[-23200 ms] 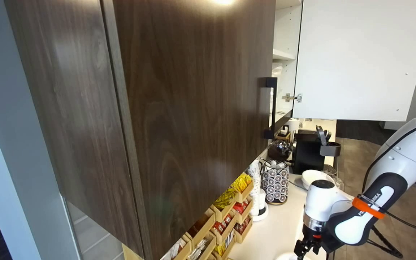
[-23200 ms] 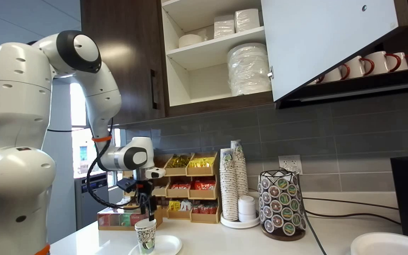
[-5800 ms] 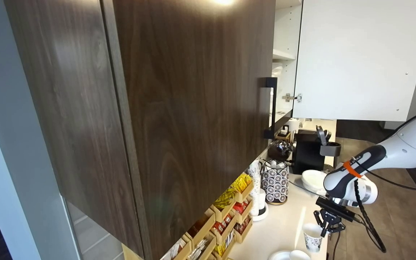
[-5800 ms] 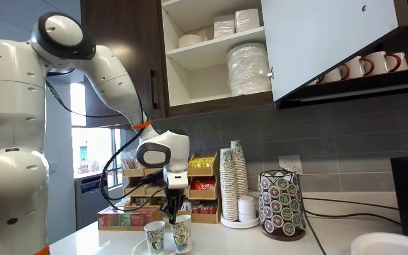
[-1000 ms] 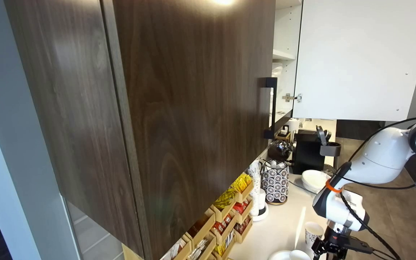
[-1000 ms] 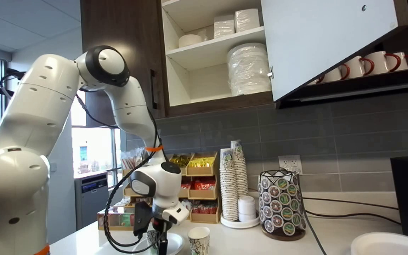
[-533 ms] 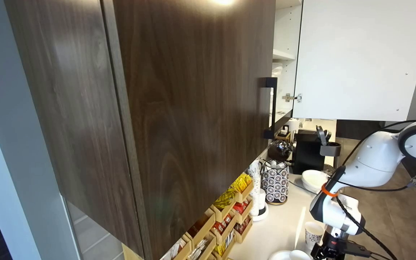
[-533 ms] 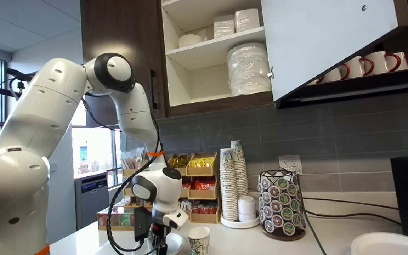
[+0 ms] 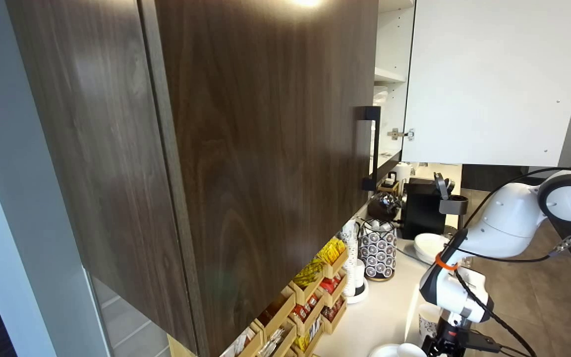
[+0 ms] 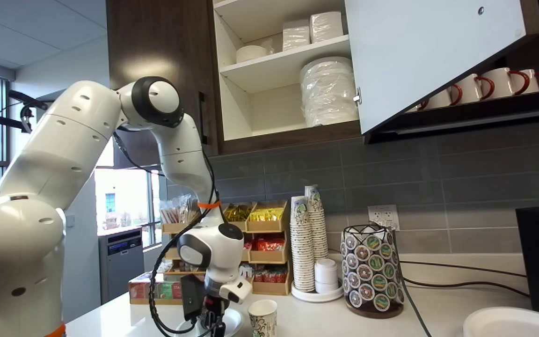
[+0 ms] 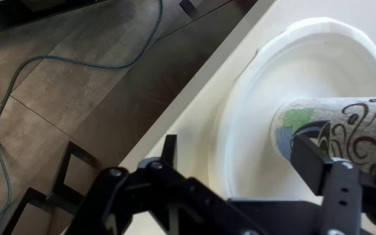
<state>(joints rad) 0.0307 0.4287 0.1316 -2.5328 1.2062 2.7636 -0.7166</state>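
At the counter's edge, the wrist view shows the gripper (image 11: 235, 140) with its fingers spread wide and nothing pinched between them. The rim of the white plate (image 11: 259, 153) runs through the gap: the outer finger (image 11: 171, 148) hangs over the counter (image 11: 193, 147), the inner finger (image 11: 310, 163) over the plate's hollow, in front of the patterned cup (image 11: 351, 127), whose base meets the plate. Whether that finger touches the cup I cannot tell. The step in hand looks like setting the fingers astride the rim, with no grip made yet.

In an exterior view the arm (image 10: 187, 164) bends down low over the plate and hides most of the patterned cup; the fingertips cannot be made out. A second cup (image 10: 263, 320) stands upright on the counter beside the plate, with cup stacks (image 10: 303, 252) and a pod holder (image 10: 372, 271) behind.

In an exterior view the plate shows at the lower frame edge, next to the gripper, while a black machine (image 9: 420, 210) stands farther along the counter. The next move seems to call for a straight, careful descent, clear of the cup, then a gentle squeeze on the rim, since the cup could tip.
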